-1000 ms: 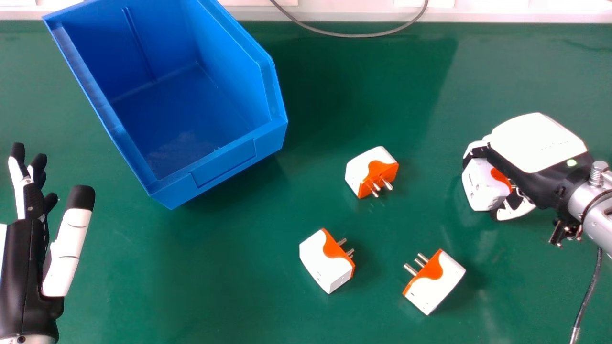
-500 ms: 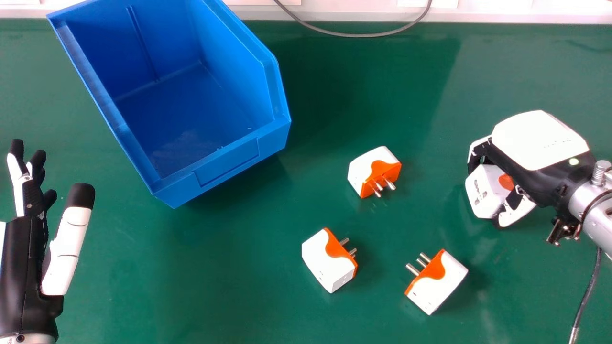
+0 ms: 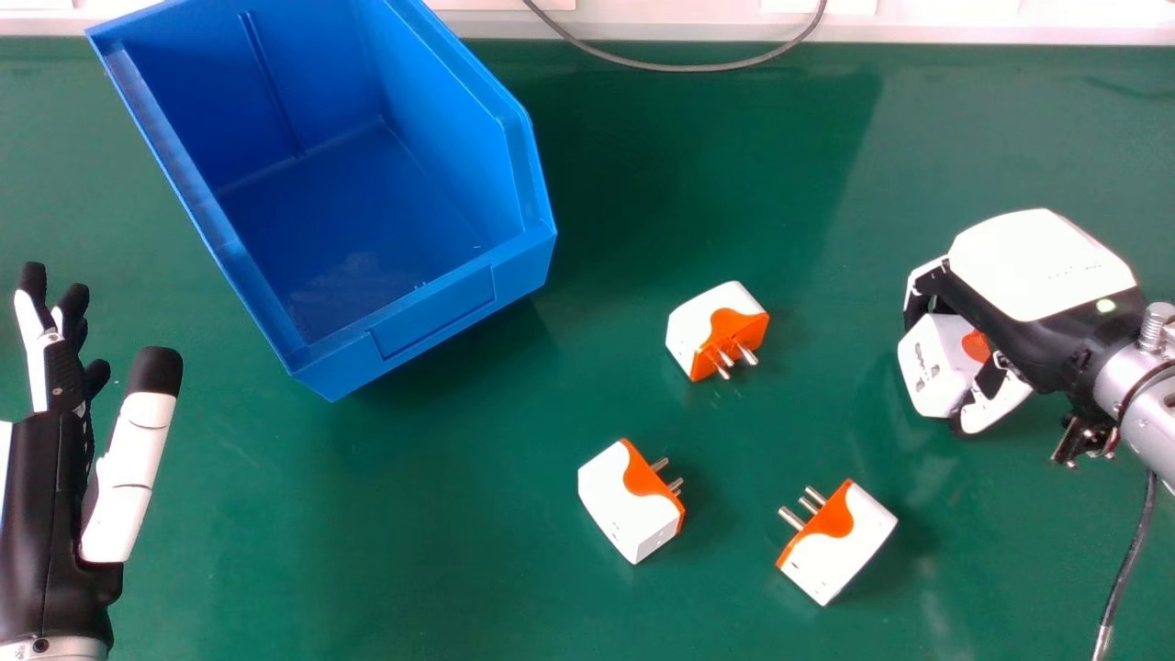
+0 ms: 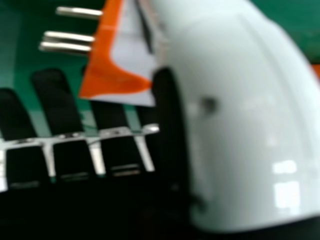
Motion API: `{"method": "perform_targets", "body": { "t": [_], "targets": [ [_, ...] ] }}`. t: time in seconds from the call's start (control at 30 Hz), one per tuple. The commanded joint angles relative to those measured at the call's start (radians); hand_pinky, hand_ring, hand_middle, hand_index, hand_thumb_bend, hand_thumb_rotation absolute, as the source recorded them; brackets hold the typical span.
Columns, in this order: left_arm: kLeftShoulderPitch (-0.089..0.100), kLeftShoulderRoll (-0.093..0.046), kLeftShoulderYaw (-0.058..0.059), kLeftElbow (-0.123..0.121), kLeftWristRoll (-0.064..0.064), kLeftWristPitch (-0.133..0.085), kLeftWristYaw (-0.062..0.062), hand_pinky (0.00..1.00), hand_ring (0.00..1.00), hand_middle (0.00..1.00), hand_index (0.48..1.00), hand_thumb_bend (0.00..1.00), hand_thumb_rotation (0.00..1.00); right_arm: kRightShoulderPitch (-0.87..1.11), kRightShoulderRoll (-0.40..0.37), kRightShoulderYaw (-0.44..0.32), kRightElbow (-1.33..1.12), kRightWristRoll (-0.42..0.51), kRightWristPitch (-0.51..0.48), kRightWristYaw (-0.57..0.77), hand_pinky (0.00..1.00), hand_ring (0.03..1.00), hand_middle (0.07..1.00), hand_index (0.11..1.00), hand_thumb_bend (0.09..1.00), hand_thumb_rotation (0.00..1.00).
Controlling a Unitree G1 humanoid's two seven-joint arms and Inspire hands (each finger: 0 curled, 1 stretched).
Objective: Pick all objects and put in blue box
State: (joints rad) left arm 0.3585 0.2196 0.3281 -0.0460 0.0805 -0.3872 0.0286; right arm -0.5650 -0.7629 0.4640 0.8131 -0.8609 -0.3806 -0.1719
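Right of the blue box (image 3: 418,317), the right hand (image 3: 1037,266), fingers and thumb pinching a white-and-orange adapter (image 3: 932,363), is holding it turned since a second ago. The right hand view is revealing metal pins (image 4: 67,47). Three loose adapters (image 3: 629,505) are lying nearer the box; left of it, the left hand (image 3: 41,496) is extending straight fingers.

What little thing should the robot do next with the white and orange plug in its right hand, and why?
I think the right hand should lift the boxy white-and-orange plug adapter slightly: its fingers and thumb sit around it, and another adapter lies between it and the open blue plastic box, so height should help.
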Motion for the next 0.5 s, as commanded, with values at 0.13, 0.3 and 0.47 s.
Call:
{"method": "perform_targets", "body": {
  "t": [0.13,0.3,0.47],
  "targets": [
    [-0.001,0.012,0.008,-0.008,0.009,-0.018,0.005,0.95,1.0,1.0,1.0,0.77,0.99,0.006,-0.034,-0.038,-0.082,0.027,0.009,0.019,0.38,0.447,0.519,0.508,0.493,0.0],
    [-0.007,0.013,0.005,-0.008,0.015,-0.013,0.007,0.95,1.0,1.0,1.0,0.75,0.99,0.055,-0.069,-0.107,-0.235,0.081,0.005,0.085,0.38,0.447,0.524,0.516,0.492,0.0],
    [-0.026,0.013,0.004,0.013,0.017,-0.01,0.011,0.95,1.0,1.0,1.0,0.75,0.99,0.136,-0.092,-0.209,-0.497,0.167,-0.014,0.151,0.37,0.447,0.525,0.518,0.492,0.0]
  ]
}}
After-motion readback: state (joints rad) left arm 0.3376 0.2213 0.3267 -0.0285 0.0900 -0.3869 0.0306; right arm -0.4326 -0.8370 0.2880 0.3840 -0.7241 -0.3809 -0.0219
